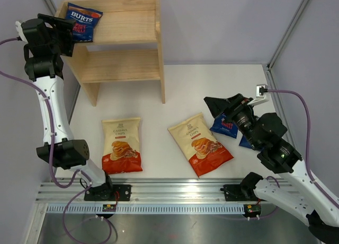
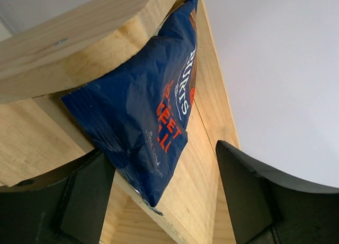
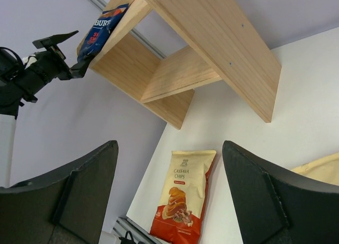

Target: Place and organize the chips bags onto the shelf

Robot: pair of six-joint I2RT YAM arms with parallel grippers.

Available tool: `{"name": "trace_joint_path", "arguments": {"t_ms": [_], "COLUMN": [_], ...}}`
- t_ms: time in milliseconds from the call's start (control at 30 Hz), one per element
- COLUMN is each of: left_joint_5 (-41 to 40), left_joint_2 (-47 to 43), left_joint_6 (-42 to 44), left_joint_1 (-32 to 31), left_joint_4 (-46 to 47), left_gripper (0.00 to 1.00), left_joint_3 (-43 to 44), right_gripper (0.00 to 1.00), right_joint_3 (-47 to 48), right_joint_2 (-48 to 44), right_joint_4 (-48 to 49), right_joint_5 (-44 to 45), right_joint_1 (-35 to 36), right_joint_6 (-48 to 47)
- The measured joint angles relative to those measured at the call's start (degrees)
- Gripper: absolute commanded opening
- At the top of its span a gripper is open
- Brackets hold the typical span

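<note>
Blue BURTS bag (image 1: 83, 22) lay on the top tier of the shelf (image 1: 130, 29), at the left end, tilted, one corner hanging out past the wood. Left gripper (image 2: 161, 159) sat around that corner with fingers spread wide. In the wrist view the bag lay against one finger with a clear gap to the other, so it wasn't clamped. Contact was hard to read from above.

Hidden bits: two more blue ones lay on the table (image 1: 175, 90) at the right, both mostly under the right arm (image 1: 267, 130). Inner blue bag (image 1: 226, 127) showed only some red lettering. Outer blue bag (image 1: 245, 142) was just a sliver. No top colour was readable on either. Right gripper (image 3: 169, 148) sat over them in the top view, fingers well apart, nothing between. Its wrist view cut one cream bag off at the frame edge.

Count: five bags, three blue and two cream. Left cream bag (image 1: 122, 146) and centre cream bag (image 1: 200, 143) lay flat on the table in front of the shelf, apart from each other. One shelf, two tiers.
</note>
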Motion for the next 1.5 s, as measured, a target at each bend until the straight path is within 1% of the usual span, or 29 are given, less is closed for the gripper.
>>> {"name": "trace_joint_path", "arguments": {"t_ms": [100, 200, 267, 400, 433, 567, 667, 733, 800, 867, 933, 1000, 1100, 1200, 1333, 1367, 1433, 1500], "left_joint_5": [-1.2, -2.9, -4.0, -5.5, -5.7, -6.3, -4.7, -2.1, 0.5, 3.1, 5.3, 7.3, 10.7, 12.9, 14.1, 13.7, 12.5, 12.2], "left_joint_2": [-1.2, -3.8, -5.6, -8.7, -9.2, -11.8, -15.2, -19.2, -24.6, -31.8, -38.7, -43.9, -49.4, -50.6, -50.1, -50.2, -50.7, -50.9], "left_joint_6": [2.2, 4.6, 5.9, 8.2, 8.7, 11.5, 14.4, 17.1, 19.6, 22.5, 25.2, 27.9, 31.6, 35.1, 40.1, 41.6, 43.6, 44.9], "left_joint_1": [0.0, 0.0, 0.1, 0.1, 0.2, 0.2, 0.3, 0.3, 0.2, 0.1, -0.4, -0.9, -1.9, -4.4, -8.7, -9.8, -11.4, -12.7], "left_joint_4": [-0.9, -3.6, -4.7, -6.0, -6.2, -6.7, -5.9, -4.7, -2.4, 0.2, 0.8, 1.4, 2.5, 2.3, 1.1, 0.7, -0.5, -1.7], "left_gripper": [0.89, 0.99, 0.99, 0.99, 0.99, 0.99, 0.99, 0.99, 0.99, 0.99, 0.99, 0.99, 0.99, 0.99, 0.99, 0.99, 0.99, 0.99], "left_joint_3": [0.0, -1.9, -3.7, -5.4, -5.4, -5.6, -8.0, -12.2, -19.1, -28.7, -37.5, -44.5, -53.9, -61.4, -69.5, -71.3, -74.0, -74.8], "right_gripper": [0.89, 0.93, 0.95, 0.97, 0.99, 0.99, 0.99, 0.99, 1.00, 0.99, 0.99, 0.98, 0.94, 0.87, 0.82, 0.76, 0.69, 0.66], "right_joint_3": [0.0, 2.7, 7.8, 14.8, 15.1, 14.6, 14.6, 14.4, 13.8, 11.7, 8.6, 5.6, 2.3, 0.0, -0.8, -1.0, -1.2, -1.2], "right_joint_2": [0.5, 3.9, 9.1, 19.5, 21.7, 26.4, 28.5, 29.9, 31.5, 33.6, 36.2, 39.6, 44.2, 47.2, 50.5, 51.3, 52.9, 54.9], "right_joint_4": [-0.4, -3.5, -7.0, -9.9, -10.4, -13.6, -15.2, -15.6, -15.5, -14.3, -12.8, -12.2, -10.7, -9.3, -7.2, -6.4, -5.3, -4.0], "right_joint_5": [0.0, -0.5, -1.9, -6.1, -7.4, -10.2, -11.0, -11.5, -11.7, -12.4, -14.4, -15.8, -17.7, -18.7, -18.8, -18.7, -18.8, -19.2], "right_joint_1": [0.0, 0.0, -0.4, -2.8, -3.8, -7.9, -12.6, -17.0, -22.1, -27.8, -33.8, -39.8, -46.8, -50.2, -50.7, -50.7, -50.7, -50.7], "right_joint_6": [-0.2, -1.8, -3.7, -6.7, -7.1, -8.4, -9.7, -10.3, -10.4, -10.3, -10.2, -9.8, -9.1, -8.9, -8.7, -8.7, -8.8, -8.6]}}
